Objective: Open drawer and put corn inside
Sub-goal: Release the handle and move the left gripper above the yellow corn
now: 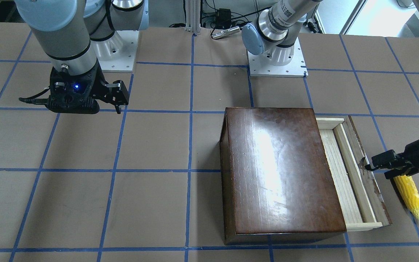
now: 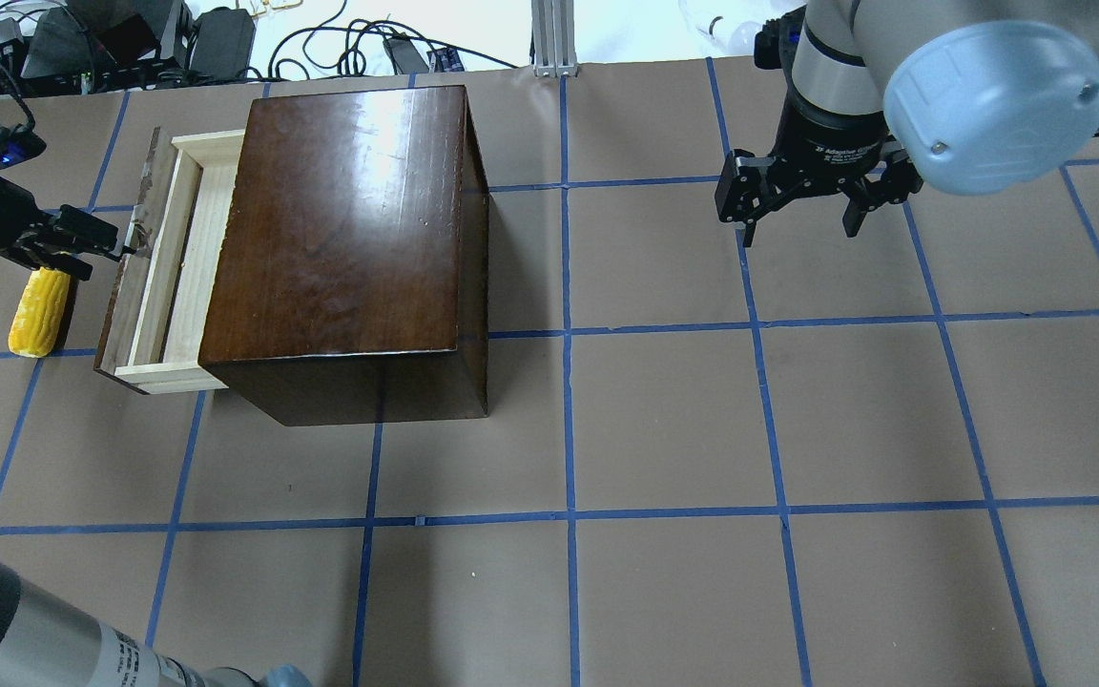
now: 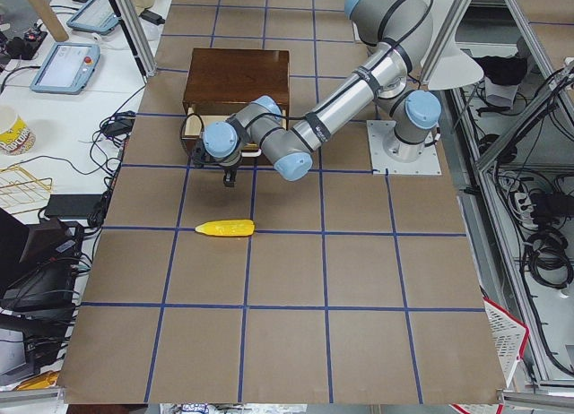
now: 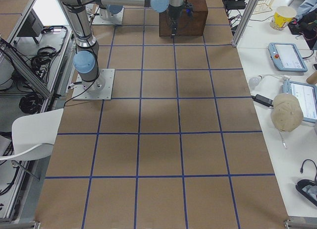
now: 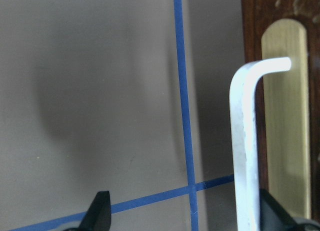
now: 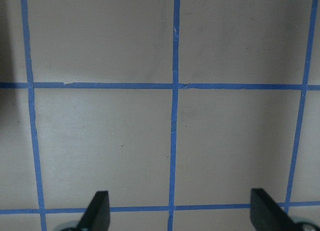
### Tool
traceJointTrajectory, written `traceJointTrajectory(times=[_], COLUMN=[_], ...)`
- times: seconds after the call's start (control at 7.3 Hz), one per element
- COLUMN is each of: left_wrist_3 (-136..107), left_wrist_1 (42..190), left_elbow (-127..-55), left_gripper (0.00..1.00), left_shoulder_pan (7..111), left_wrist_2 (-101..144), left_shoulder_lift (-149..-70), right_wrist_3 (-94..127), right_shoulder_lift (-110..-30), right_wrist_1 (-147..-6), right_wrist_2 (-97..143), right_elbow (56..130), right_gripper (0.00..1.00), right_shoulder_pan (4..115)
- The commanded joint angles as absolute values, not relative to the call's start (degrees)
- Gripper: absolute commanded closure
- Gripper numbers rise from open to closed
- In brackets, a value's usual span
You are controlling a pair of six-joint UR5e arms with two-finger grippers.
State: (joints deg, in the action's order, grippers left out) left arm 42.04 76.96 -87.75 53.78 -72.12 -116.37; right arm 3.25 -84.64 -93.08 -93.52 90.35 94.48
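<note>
A grey arm link (image 2: 25,630) cuts across the near corner of the brown table (image 2: 664,420), which is gridded with blue tape. Beyond it, on the robot's left side, stands a glossy dark-brown box (image 2: 349,219). Its drawer (image 2: 192,267) is drawn partway out, showing its pale wood floor behind a chipped dark front panel. The corn (image 2: 39,310) lies on the table just outside that panel and roughly parallel to it, not in the drawer. Its upper end sits under the left claw (image 2: 96,256). That claw is at the drawer front with its fingers (image 5: 99,211) spread, the bent metal handle (image 5: 245,141) between them and close to one finger. Farther back and well apart from the box, the right claw (image 2: 799,229) hangs over the table, also spread wide and holding nothing. Cables (image 2: 225,38) crowd the far edge.
</note>
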Motion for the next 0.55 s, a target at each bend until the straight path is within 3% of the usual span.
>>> traceJointTrajectory(times=[0.0, 0.41], left_wrist_3=[42.28, 42.1], left_wrist_1=[76.99, 77.43], left_elbow=[-87.45, -87.28], left_gripper=[0.0, 0.0], left_shoulder_pan=[53.35, 53.35], left_wrist_2=[-72.25, -72.33], left_shoulder_lift=[-116.37, -115.23], right_wrist_3=[3.25, 3.25], right_shoulder_lift=[-84.64, -84.64], right_wrist_1=[-93.08, -93.08], right_wrist_2=[-93.52, -93.52], right_elbow=[90.35, 90.35], right_gripper=[0.0, 0.0], right_shoulder_pan=[94.48, 94.48])
